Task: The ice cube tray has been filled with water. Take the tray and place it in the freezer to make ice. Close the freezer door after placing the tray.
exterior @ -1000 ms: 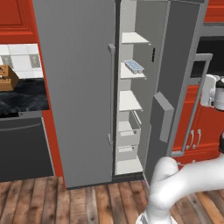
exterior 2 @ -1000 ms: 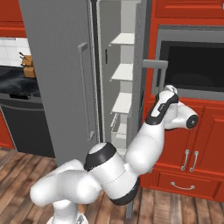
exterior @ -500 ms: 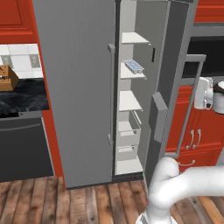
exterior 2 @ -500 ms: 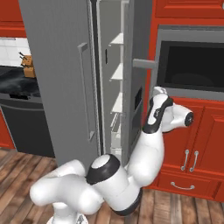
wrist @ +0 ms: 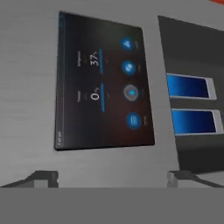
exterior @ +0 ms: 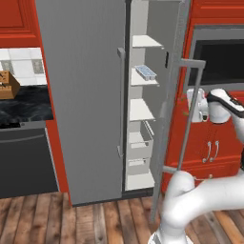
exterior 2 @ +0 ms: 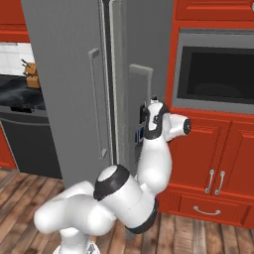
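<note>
Ice cube tray (exterior: pixel 146 72) w/ water (exterior: pixel 147 71) in its cells sits on a white shelf (exterior: pixel 142 78) inside the freezer (exterior: pixel 141 112), upper-mid level. Freezer door (exterior: pixel 167 95) part open, bar handle (exterior: pixel 188 113) facing the arm. Gripper (wrist: pixel 112 178) close against the door front, jaws spread wide, holding nothing. Dark control panel (wrist: pixel 104 107) reads "0" and "37" w/ blue icons; dispenser recess (wrist: pixel 192 109) just beside it.
</note>
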